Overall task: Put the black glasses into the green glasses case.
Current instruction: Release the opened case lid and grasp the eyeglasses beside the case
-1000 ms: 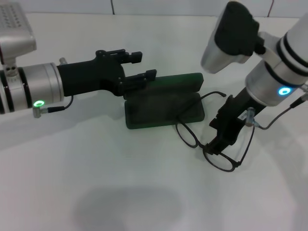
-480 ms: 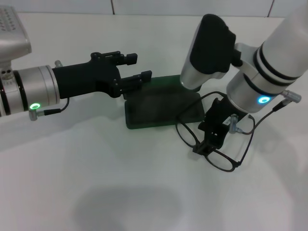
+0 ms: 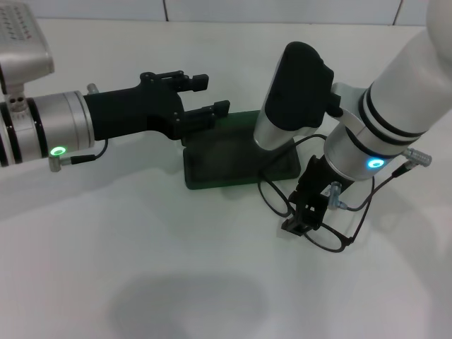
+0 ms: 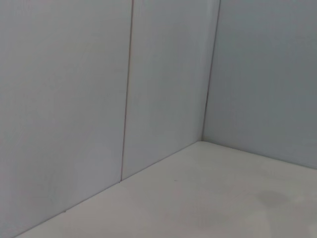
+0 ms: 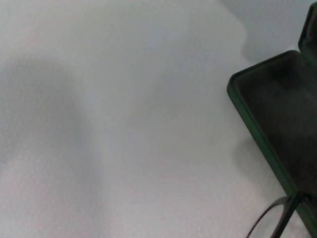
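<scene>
The green glasses case (image 3: 233,162) lies open mid-table, its lid upright behind and partly hidden by my right arm. The right wrist view shows one corner of the case (image 5: 267,119). The black glasses (image 3: 328,239) lie on the table just right of the case, one temple arm over its right end. A bit of their rim shows in the right wrist view (image 5: 270,223). My right gripper (image 3: 298,222) is down at the bridge between the lenses. My left gripper (image 3: 205,97) is open at the lid's left end; I cannot tell if it touches.
The white table (image 3: 141,268) extends in front and to the left of the case. A tiled wall (image 3: 212,8) runs along the back edge. The left wrist view shows only wall panels (image 4: 163,84) and table.
My right arm has swung left over the case's right end, and its gripper has shifted slightly left and down at the bridge. The glasses and case have not moved. The left gripper stays about where it was.
</scene>
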Tool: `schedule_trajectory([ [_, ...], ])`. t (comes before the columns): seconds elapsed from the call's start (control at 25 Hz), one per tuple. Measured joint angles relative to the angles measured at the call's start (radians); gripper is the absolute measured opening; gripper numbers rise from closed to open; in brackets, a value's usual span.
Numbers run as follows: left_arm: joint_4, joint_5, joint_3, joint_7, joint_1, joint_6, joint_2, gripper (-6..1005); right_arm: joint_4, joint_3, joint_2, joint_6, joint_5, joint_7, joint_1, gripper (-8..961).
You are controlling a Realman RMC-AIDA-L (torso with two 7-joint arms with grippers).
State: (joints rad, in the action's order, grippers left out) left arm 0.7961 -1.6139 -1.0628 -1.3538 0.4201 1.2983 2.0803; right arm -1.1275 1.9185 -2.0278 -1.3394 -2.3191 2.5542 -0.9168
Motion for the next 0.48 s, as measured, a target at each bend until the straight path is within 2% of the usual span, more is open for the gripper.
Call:
schedule_trajectory([
  [0.36, -0.008, -0.002, -0.003, 0.014, 0.002, -0.005, 0.002, 624, 0.000, 0.042, 0.000, 0.028, -0.004, 0.028, 0.011, 449],
  [0.48, -0.009, -0.002, -0.005, 0.025, 0.002, -0.005, 0.003, 624, 0.000, 0.053, 0.000, 0.031, -0.004, 0.037, 0.011, 360],
])
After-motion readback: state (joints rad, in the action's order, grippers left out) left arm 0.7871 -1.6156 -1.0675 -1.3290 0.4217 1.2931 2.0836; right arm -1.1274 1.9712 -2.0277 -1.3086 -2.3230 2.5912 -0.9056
